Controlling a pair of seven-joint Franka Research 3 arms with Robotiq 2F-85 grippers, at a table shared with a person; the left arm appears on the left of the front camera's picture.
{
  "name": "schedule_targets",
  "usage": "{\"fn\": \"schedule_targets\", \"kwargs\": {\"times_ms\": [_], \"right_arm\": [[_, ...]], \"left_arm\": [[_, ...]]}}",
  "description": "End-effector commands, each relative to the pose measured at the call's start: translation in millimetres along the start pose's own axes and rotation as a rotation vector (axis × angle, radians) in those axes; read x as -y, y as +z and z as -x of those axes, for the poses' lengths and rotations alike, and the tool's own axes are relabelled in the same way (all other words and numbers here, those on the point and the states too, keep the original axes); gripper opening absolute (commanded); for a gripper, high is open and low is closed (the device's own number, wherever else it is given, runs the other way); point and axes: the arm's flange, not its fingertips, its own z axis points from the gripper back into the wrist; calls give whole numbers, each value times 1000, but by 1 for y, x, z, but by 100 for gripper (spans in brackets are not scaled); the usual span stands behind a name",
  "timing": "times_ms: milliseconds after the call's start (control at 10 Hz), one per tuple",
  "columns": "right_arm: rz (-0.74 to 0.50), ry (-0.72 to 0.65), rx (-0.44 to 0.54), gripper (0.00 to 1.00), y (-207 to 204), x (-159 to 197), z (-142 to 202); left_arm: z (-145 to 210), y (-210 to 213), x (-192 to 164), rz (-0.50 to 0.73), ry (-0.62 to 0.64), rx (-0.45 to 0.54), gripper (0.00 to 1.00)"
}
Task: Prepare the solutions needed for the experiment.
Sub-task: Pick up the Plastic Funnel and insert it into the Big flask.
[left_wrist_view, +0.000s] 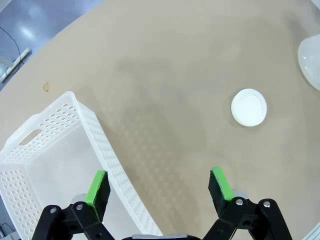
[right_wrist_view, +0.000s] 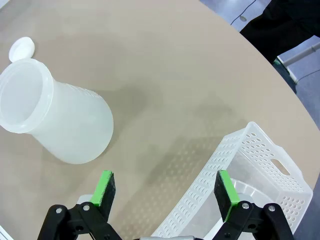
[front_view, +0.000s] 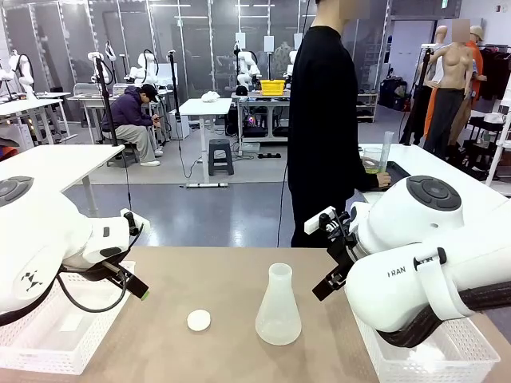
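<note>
A translucent conical flask (front_view: 279, 307) stands upright near the middle of the worktop (front_view: 239, 275). Its mouth is open and its inside reads plain white. A round white cap (front_view: 199, 320) lies flat to the left of the flask, apart from it.

The solutions (front_view: 372, 167) show as a thin yellow-green layer low in a clear beaker (front_view: 372, 158). The beaker stands on a neighbouring worktop (front_view: 447, 163) beyond and to the right of the flask, by the person's hand (front_view: 384, 180).

A white perforated basket (left_wrist_view: 100, 140) sits far left of the flask. A second basket (right_wrist_view: 260, 145) sits to the right, holding a rounded clear shape I cannot identify.

Bare worktop runs from the flask to both baskets and to the curved far edge.

The left pincer (left_wrist_view: 160, 182) gapes wide over its basket's wall, holding nothing. The right pincer (right_wrist_view: 162, 185) is equally wide and empty between the flask and its basket.
</note>
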Motion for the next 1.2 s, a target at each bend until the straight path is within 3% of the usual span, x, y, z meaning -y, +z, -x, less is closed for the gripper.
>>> {"fn": "schedule_targets", "kwargs": {"times_ms": [0, 400, 500, 600, 700, 800, 1100], "right_arm": [[0, -2, 0, 100, 0, 0, 0], [0, -2, 0, 100, 0, 0, 0], [0, 0, 0, 100, 0, 0, 0], [-46, -94, 39, 100, 10, 13, -5], [-157, -188, 113, 100, 17, 31, -10], [-241, -297, 112, 100, 11, 46, -15], [-544, -514, 219, 100, 25, 63, -20]], "left_arm": [[0, 0, 0, 0, 1, 0, 100], [0, 0, 0, 0, 0, 0, 100], [-3, 4, -4, 117, 23, 53, 100], [-7, 13, -14, 218, 74, 105, 100], [-13, 18, -35, 321, 112, 171, 100], [-16, 11, -63, 383, 203, 193, 100], [-17, 32, -86, 590, 293, 295, 100]]}}
